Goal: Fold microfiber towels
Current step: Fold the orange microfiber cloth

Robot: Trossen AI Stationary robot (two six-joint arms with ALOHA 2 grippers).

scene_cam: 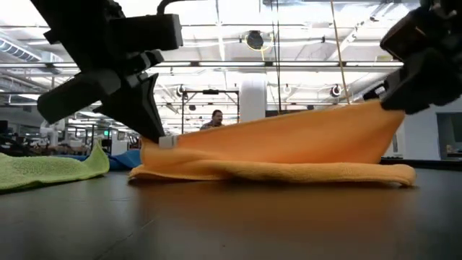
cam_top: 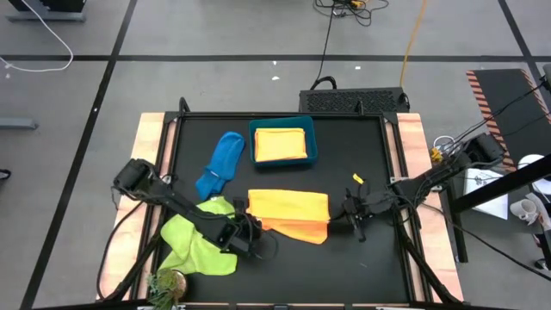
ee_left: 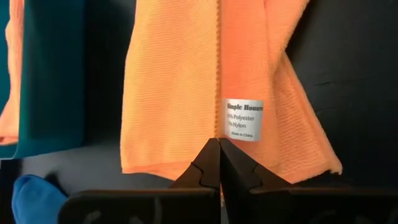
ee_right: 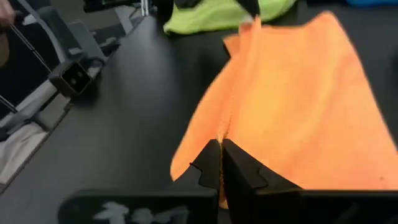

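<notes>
Under left wrist and low views, towel label (ee_left: 243,119).

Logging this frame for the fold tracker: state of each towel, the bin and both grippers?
orange towel: mid-fold, one edge lifted off the table between both grippers, rest lying flat
left gripper: shut on orange towel's edge by the label
right gripper: shut on orange towel's opposite edge
second orange towel: folded, lying in the bin
teal bin: upright, open
blue towel: rumpled, unfolded
green towel: crumpled, unfolded
</notes>
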